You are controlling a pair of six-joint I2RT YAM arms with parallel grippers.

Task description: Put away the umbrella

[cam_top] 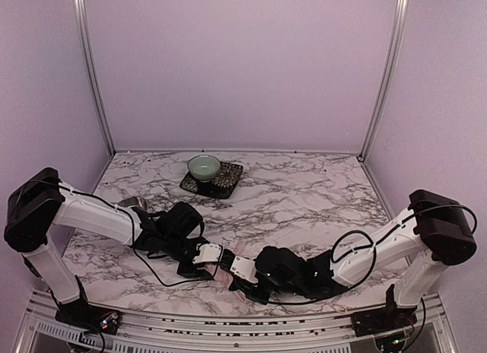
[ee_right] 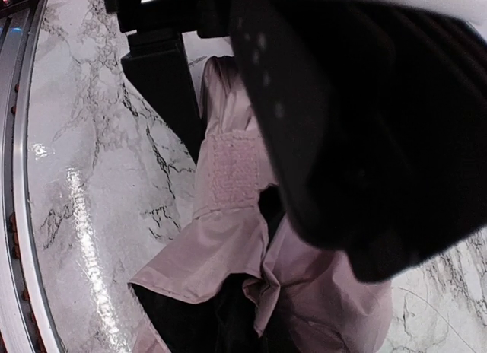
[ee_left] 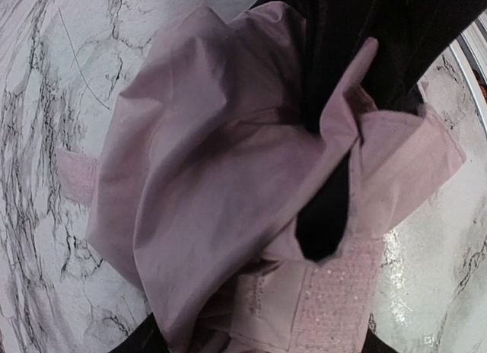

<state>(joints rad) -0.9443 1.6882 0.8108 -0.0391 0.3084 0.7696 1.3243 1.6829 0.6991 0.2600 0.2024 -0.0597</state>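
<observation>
As two arms meet at the worktop's point(cam_top: 304, 193) near edge, one pale pink umbrella point(ee_left: 213, 178) lies bunched between them. The right gripper's point(cam_top: 237, 268) jaws are nearly closed at its fabric; the left gripper's point(cam_top: 211, 256) are about half open. One green bowl point(cam_top: 204, 167) sits on one dark mat point(cam_top: 228, 182).

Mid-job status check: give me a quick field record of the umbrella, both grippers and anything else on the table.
umbrella: pink fabric bunched, black lining showing, lying near the front edge of the table
fastening strap: Velcro patch exposed, not fastened
left gripper: at the fabric, jaws about half open
right gripper: shut, at the fabric, grip unclear
other: green bowl on dark mat, far centre
</observation>
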